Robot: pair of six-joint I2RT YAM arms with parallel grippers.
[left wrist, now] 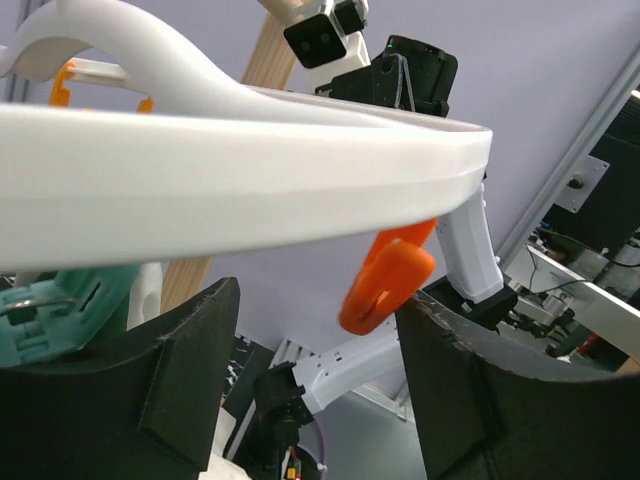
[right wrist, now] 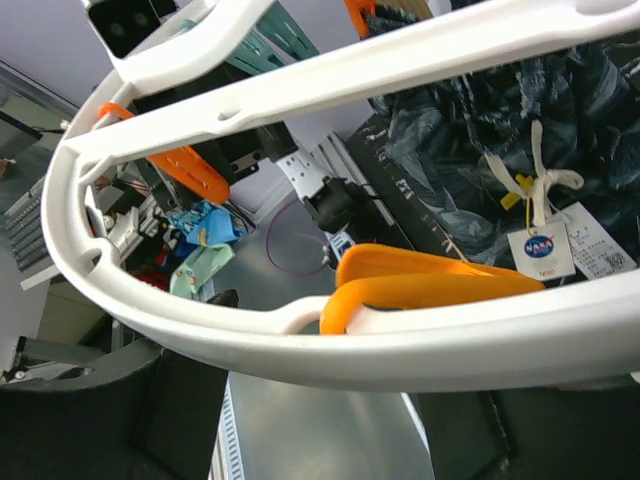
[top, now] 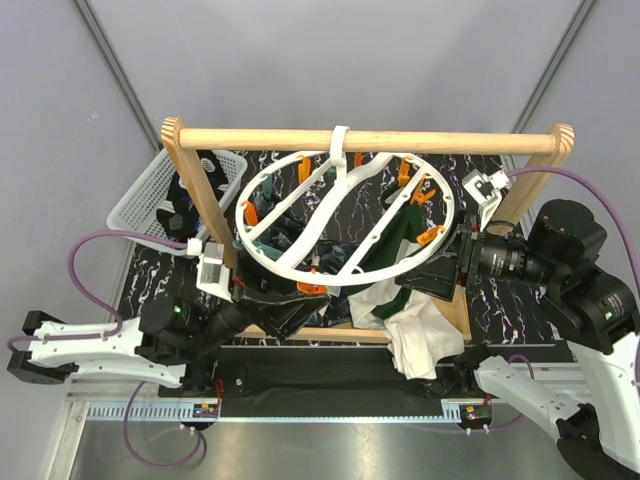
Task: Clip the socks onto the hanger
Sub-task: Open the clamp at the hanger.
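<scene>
The left arm reaches in low from 7 o'clock. The left gripper [left wrist: 315, 300] has its fingers spread either side of an orange peg [left wrist: 387, 280] under the rim of the hanger [top: 345, 215]. The right gripper [right wrist: 320, 395], at the ring's 3 o'clock, is spread beneath the rim. The hanger hangs from the wooden rail [top: 365, 140], with no socks clipped on.

A robotics lab cell: grey partition walls [top: 330, 50], purple cabling [top: 130, 236], aluminium-railed bench [top: 320, 450].

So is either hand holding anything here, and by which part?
Nothing is held. The left hand and right hand are both open at the rim of the hanger; an orange peg hangs between the left hand's fingers.
</scene>
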